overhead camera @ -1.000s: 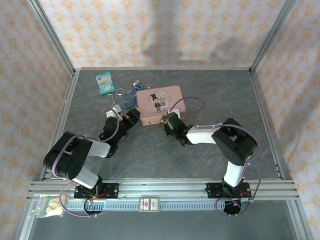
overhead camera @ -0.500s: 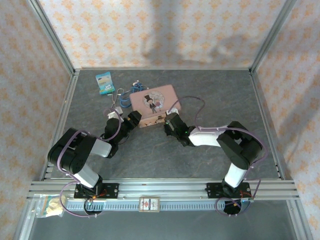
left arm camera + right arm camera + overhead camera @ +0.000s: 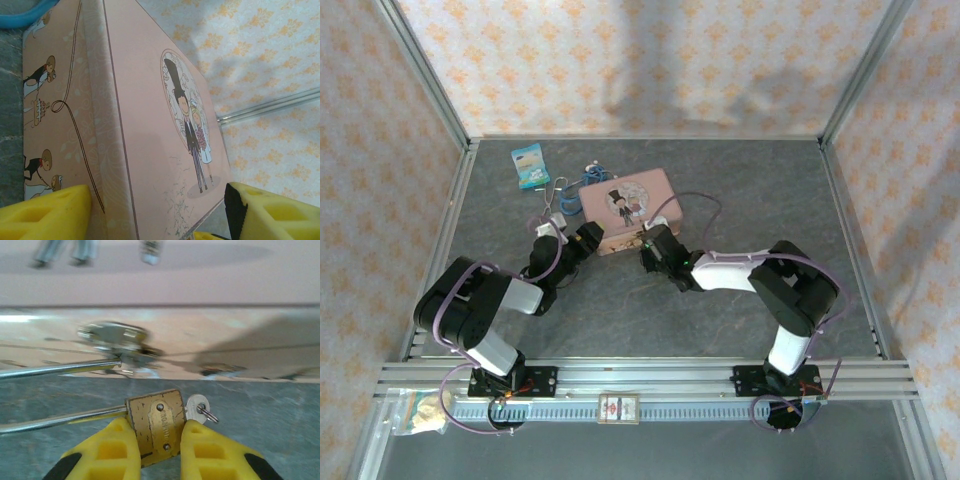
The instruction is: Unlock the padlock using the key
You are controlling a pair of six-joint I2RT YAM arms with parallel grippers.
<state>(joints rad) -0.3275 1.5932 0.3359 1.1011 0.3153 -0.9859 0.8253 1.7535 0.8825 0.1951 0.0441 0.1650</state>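
In the right wrist view, the small brass padlock (image 3: 156, 424) is held up off the grey floor, and my right gripper (image 3: 157, 432) is shut on its body. The silver key (image 3: 195, 406), with a small ring on its head, sticks out of the padlock's right side. The shackle (image 3: 60, 420) runs off to the left. Just beyond stands the pink tin (image 3: 165, 285), also seen from above (image 3: 625, 203). My right gripper (image 3: 650, 245) is at the tin's front edge. My left gripper (image 3: 157, 212) is open, its yellow fingers (image 3: 47, 212) straddling the tin's corner (image 3: 145, 125).
A blue packet (image 3: 529, 166) lies at the back left, with a blue cord (image 3: 583, 184) and a scissor-like metal tool to the left of the tin. A metal latch (image 3: 115, 337) sits on the tin's front wall. Patterned walls close in the floor.
The tin has turned and slid a little to the left. My right gripper has crept left along its front edge and narrowed slightly on the padlock. The left gripper has barely moved.
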